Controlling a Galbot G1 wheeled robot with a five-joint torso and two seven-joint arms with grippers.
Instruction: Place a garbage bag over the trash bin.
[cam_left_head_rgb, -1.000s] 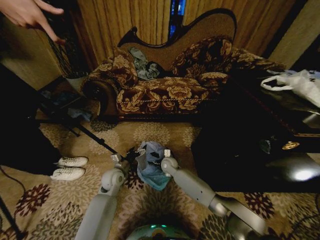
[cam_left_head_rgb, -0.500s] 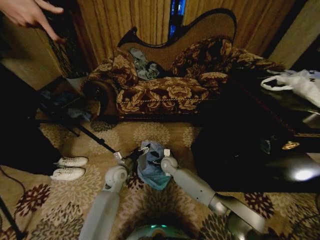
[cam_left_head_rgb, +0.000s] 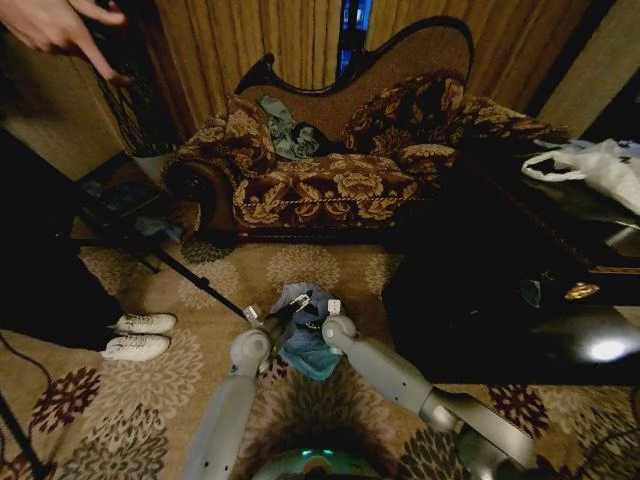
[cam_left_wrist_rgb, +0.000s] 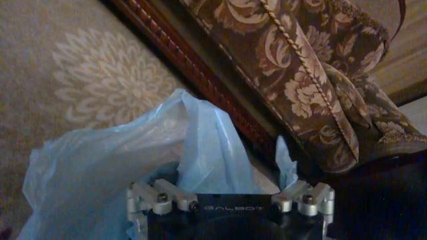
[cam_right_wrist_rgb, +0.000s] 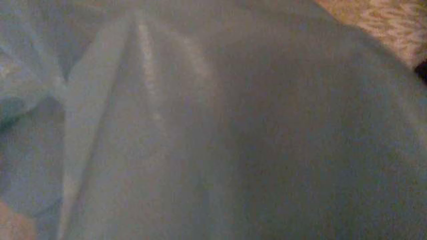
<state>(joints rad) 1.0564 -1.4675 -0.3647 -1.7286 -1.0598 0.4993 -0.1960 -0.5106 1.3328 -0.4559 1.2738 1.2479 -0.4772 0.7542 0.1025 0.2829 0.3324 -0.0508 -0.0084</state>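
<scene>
The bag (cam_left_head_rgb: 303, 335) is bunched between the two grippers, low over the carpet (cam_left_head_rgb: 150, 390) just in front of the robot. The left gripper (cam_left_head_rgb: 283, 313) is pressed into the film from one side; in its wrist view pale blue plastic rises straight ahead of its fingers (cam_left_wrist_rgb: 155, 196) and folds in between them, but its jaws are still wide open, not yet clamped on the bag. The right gripper (cam_left_head_rgb: 322, 315) sits just beside it on the other side, touching the same wad. Its wrist view has film pressed right up against the lens, and I cannot tell whether its jaws are together or apart.

As for progress: the bag is crumpled, its mouth not spread. I can't make out the bin (cam_left_head_rgb: 318, 323) with any certainty; there is a dark patch between the grippers, behind the film, that may be it. So nothing is fitted yet. Opening the mouth and drawing it down over the rim look to be left.

The floor is a beige carpet with large floral medallions. Beyond the grippers stands a patterned sofa (cam_left_head_rgb: 330, 170) with a dark wood frame and a grey-blue garment (cam_left_head_rgb: 290, 135) on it, curtains behind. Out past the right gripper is a dark glossy table (cam_left_head_rgb: 560, 260) with a white bag (cam_left_head_rgb: 600, 165); off past the left one, a pair of white shoes (cam_left_head_rgb: 140, 335).
</scene>
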